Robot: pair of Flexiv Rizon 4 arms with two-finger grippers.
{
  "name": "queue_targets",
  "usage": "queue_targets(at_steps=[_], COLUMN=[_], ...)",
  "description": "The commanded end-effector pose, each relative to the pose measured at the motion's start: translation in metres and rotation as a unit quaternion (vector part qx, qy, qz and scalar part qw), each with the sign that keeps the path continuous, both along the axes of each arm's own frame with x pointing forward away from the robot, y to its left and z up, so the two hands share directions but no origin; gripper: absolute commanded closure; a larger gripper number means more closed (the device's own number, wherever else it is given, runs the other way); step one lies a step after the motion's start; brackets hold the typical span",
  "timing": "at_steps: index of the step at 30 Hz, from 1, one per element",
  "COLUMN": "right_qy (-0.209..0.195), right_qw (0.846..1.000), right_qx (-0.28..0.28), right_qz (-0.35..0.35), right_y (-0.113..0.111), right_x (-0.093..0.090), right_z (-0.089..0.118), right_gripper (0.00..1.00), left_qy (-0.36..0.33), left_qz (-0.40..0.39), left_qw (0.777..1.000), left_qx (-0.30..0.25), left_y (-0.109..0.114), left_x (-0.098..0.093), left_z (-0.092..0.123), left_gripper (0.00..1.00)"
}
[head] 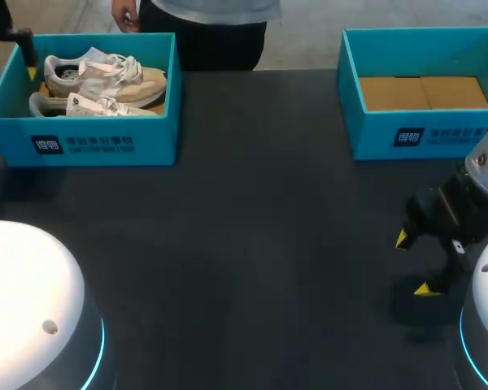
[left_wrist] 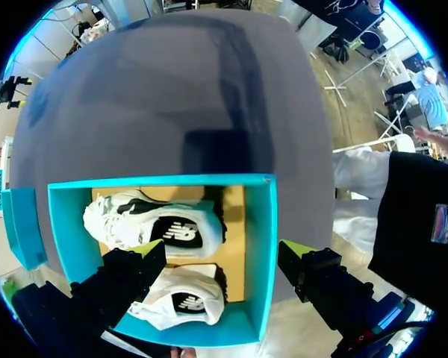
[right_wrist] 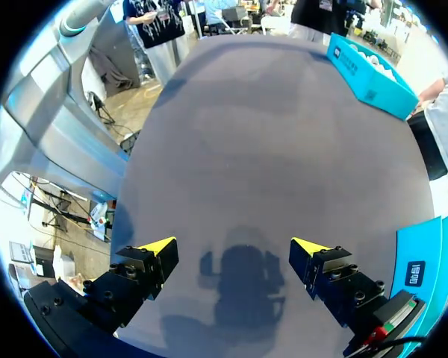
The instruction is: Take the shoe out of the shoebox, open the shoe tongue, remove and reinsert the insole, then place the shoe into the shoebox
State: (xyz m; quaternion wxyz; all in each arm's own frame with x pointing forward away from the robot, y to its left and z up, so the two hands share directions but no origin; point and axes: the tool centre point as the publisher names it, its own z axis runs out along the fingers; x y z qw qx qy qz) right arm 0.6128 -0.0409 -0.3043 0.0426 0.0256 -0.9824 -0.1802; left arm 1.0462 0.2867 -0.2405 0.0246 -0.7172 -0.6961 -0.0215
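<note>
shoe (head: 106, 77) | beige-white, white laces | lying inside teal shoebox (head: 159, 134)

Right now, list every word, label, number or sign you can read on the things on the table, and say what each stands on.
On the left shoebox, front wall: a dark label with dark print beside it, too blurred to read.
On the right shoebox, front wall: a matching label, too blurred to read.
On the shoes: only a side logo, no readable words.
</note>
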Motion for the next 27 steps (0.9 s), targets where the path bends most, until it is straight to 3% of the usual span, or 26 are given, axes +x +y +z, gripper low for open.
queue_targets(at_steps=[1,14,27], right_qy=[-0.001,-0.001,-0.001], right_qw=[1.000,1.000,1.000], right_qx=[-0.001,-0.001,-0.001], right_qz=[-0.001,-0.001,-0.001], right_y=[0.001,0.001,0.001], right_x=[-0.001,-0.001,-0.001], right_z=[-0.001,-0.001,-0.001], right_gripper=[0.00,0.00,0.00], left_qy=[0.014,0.045,0.057], left_qz=[-0.003,-0.010,-0.018], left_qw=[1.000,0.999,0.998], left_qx=[0.006,-0.001,-0.001], left_y=[-0.005,-0.001,-0.007], left_x=[0.009,0.015,0.025], left_z=[-0.012,-0.058,-0.089], left_gripper=[0.00,0.00,0.00])
